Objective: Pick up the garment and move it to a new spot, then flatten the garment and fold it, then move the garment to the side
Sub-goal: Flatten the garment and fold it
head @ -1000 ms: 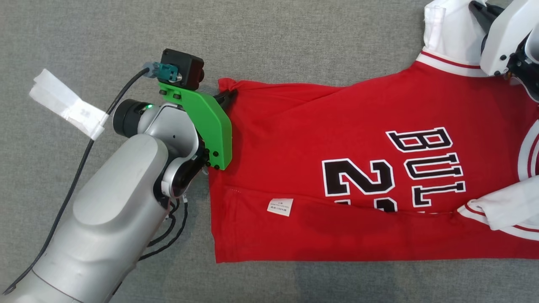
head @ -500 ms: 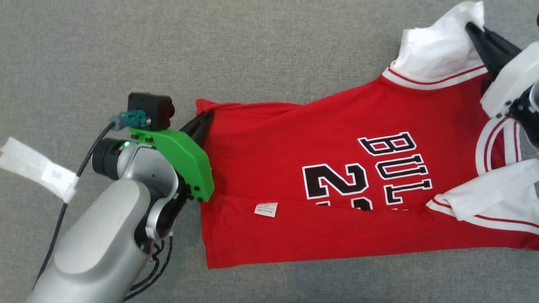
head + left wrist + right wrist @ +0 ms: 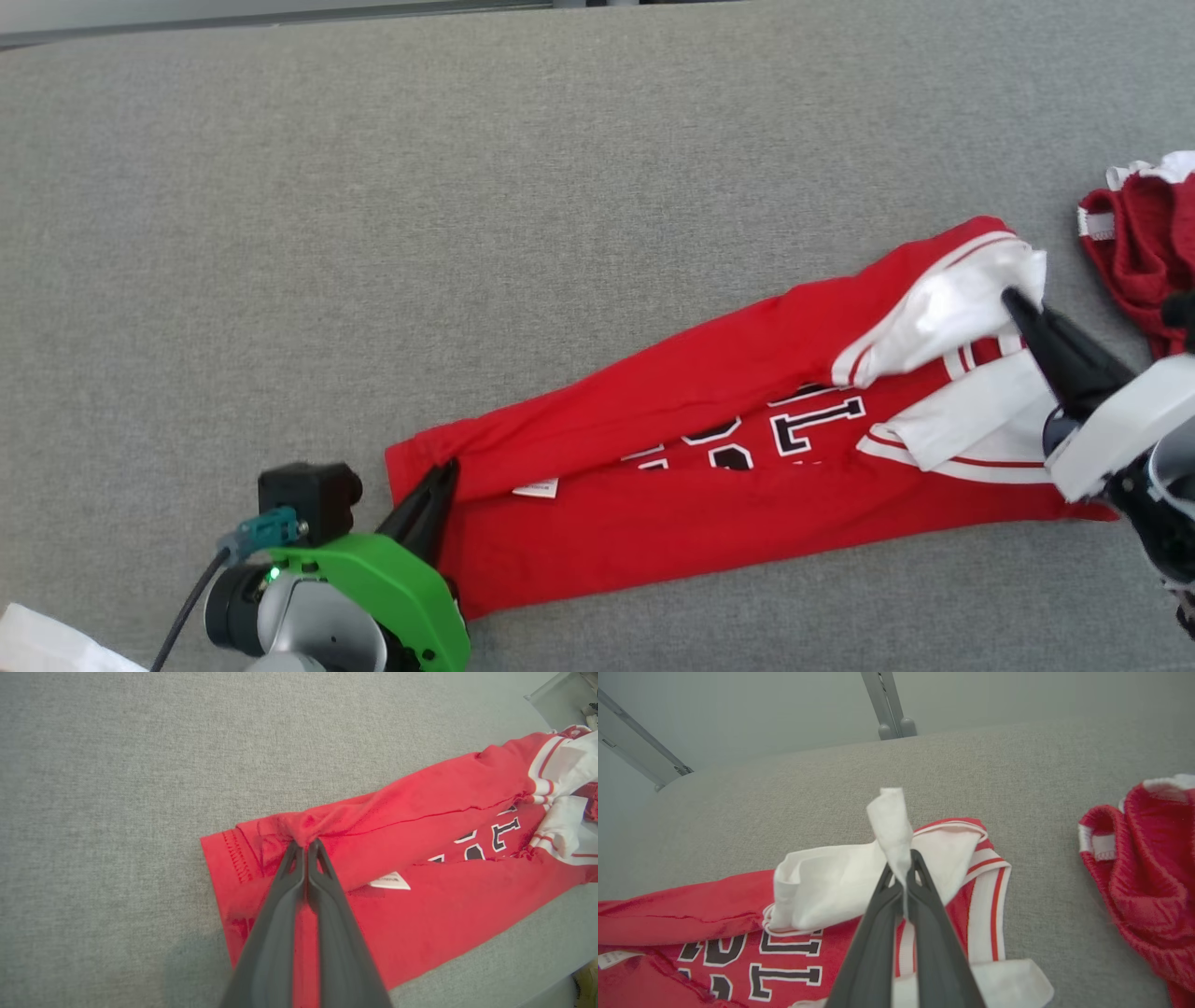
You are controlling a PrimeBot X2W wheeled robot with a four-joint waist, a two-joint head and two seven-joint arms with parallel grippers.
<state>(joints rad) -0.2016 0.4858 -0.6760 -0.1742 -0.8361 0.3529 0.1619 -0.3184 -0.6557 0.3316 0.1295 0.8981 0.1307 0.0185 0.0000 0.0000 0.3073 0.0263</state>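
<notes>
In the head view the garment point(image 3: 728, 485) lies half-folded on the grey surface point(image 3: 467, 233), with the left gripper point(image 3: 444, 471) at its hem and the right gripper point(image 3: 1013, 303) at its sleeve end. The left wrist view shows that claw pinching a bunched hem fold point(image 3: 299, 830); the right wrist view shows the other nipping the white sleeve point(image 3: 892, 821). Light and limp, it will likely sag between holds, so gripping opposite ends suits it.

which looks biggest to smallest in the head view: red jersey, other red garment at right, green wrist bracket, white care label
1. red jersey
2. green wrist bracket and other red garment: alike, both cut off by the frame, bracket nearer the camera, so unranked
3. white care label
</notes>
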